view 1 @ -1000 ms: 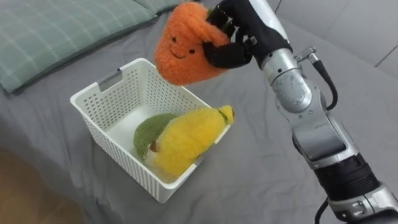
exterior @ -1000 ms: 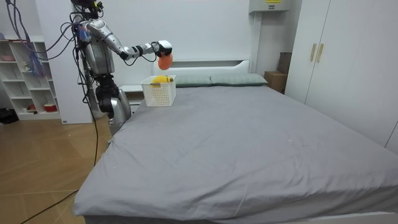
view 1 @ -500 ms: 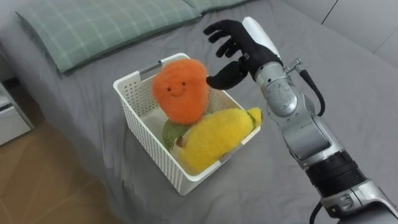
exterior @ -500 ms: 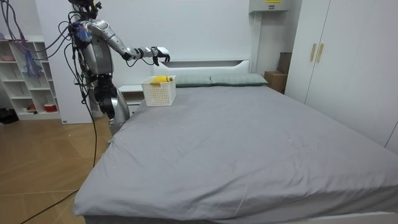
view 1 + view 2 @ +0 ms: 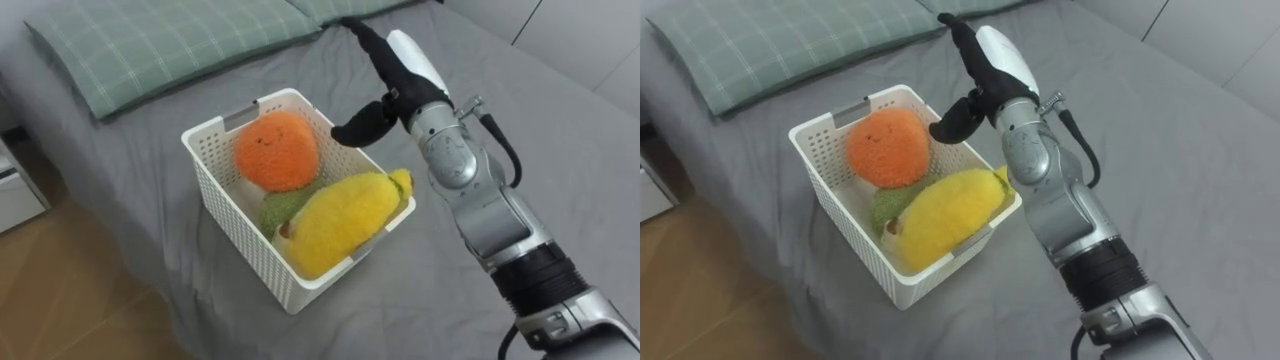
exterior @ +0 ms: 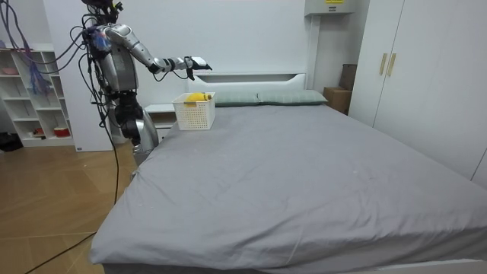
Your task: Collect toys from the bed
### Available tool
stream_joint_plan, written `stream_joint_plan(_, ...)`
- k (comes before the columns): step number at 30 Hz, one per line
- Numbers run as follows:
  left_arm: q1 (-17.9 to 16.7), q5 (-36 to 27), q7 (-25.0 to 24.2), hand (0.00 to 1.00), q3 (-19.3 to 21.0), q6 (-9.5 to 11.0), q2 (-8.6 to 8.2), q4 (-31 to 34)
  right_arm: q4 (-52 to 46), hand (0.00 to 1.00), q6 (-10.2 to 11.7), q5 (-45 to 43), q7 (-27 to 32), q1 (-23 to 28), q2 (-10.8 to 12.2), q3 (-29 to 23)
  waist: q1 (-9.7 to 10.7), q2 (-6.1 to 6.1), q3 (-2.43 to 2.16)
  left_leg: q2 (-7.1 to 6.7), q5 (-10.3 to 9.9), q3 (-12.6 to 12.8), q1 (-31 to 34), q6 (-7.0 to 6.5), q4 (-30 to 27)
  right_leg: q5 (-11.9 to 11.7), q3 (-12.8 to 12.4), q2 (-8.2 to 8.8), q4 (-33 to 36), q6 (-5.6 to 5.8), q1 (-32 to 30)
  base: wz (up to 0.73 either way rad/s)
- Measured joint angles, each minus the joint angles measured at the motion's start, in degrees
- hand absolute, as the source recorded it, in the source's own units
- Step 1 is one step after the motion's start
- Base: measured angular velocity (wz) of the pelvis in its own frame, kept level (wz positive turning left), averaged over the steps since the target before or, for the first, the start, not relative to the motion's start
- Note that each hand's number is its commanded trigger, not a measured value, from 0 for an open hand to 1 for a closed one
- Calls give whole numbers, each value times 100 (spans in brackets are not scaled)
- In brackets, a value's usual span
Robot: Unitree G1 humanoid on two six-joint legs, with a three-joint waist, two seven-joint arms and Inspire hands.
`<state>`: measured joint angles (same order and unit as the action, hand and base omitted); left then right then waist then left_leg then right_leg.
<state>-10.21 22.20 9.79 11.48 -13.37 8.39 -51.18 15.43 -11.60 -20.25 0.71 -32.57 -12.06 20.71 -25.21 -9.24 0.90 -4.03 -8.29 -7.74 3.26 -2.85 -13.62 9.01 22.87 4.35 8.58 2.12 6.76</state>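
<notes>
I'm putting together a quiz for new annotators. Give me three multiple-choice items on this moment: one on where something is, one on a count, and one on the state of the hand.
1. Where is the orange plush toy?
A. in the white basket
B. on the pillow
C. in the robot's grasp

2. How many plush toys show in the basket?
A. one
B. three
C. five

3. How is the right hand?
A. shut on a toy
B. open, holding nothing
C. pressed flat on the bed

Answers:
1 A: it rests inside the basket's walls, next to the yellow toy.
2 B: the orange and yellow ones lie on top, with a green one partly under them.
3 B: its fingers are straight, above the basket's far rim, with nothing in them.
</notes>
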Motion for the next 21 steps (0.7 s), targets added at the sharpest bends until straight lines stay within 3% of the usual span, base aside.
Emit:
stream_joint_plan(12, 2, 1, 96, 0, -45, 24, 6, 62, 13, 0, 29, 236, 121, 24, -54, -3, 98, -67, -26, 30, 1, 125, -95, -2, 37, 0, -149, -3, 5, 0, 22, -5)
stream_joint_plan(15, -3, 0, 91, 0, -52, 24, 3, 62, 13, 0, 92, 436, 121, 25, -93, -32, 238, -44, -10, 32, -2, 149, -107, -2, 24, 0, -249, -11, 5, 0, 31, -1)
stream_joint_plan(18, -8, -11, 92, 0, -59, 26, -4, 64, 13, 0, 158, 817, 137, 75, -175, -245, 346, 47, 54, 35, -3, 184, -159, -5, 24, -1, -344, -15, 10, -1, 73, -9)
stream_joint_plan(21, -33, -12, 105, 0, -51, 37, -18, 53, 10, 0, 185, 1038, 223, 220, -284, -501, 413, 105, 40, 68, -8, 320, -197, -8, 60, -1, -530, -27, 15, -1, 30, -21)
